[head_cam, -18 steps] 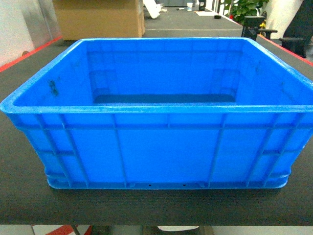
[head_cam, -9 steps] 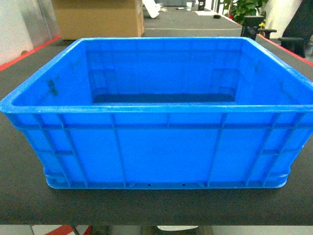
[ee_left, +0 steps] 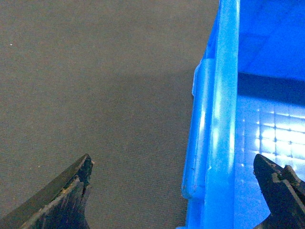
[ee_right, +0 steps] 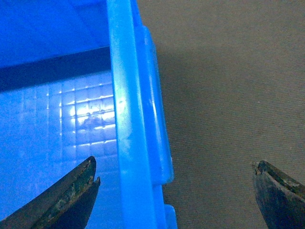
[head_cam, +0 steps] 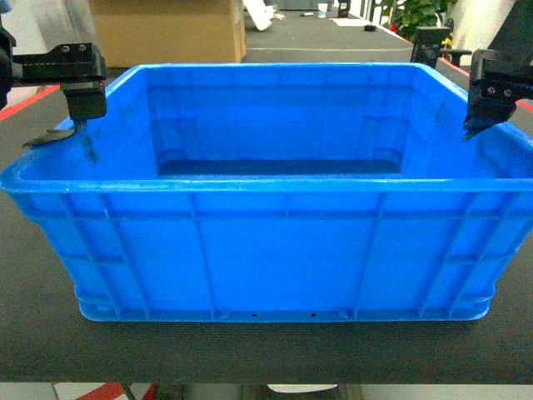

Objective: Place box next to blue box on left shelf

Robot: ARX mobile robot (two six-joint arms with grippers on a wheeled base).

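Observation:
The box point(head_cam: 283, 250), a large bright blue open-top crate, stands empty on the dark table point(head_cam: 33, 333), filling the head view. My left gripper point(head_cam: 67, 127) hangs open over the box's left rim. In the left wrist view the left gripper point(ee_left: 172, 161) has one finger outside over the table and one inside, with the box's rim point(ee_left: 221, 119) between them, untouched. My right gripper point(head_cam: 479, 123) is open over the right rim. The right gripper point(ee_right: 175, 163) likewise straddles the box's rim point(ee_right: 128, 119). The left shelf and the other blue box are out of view.
A brown cardboard box point(head_cam: 166, 29) stands behind the crate at the back left. Farther back are another dark table point(head_cam: 325, 37) with small items, a green plant point(head_cam: 416, 12) and a black chair point(head_cam: 508, 50). The table's front edge point(head_cam: 266, 382) runs just below the crate.
Both grippers have come into the head view, one over each side rim of the crate. The crate itself has not moved.

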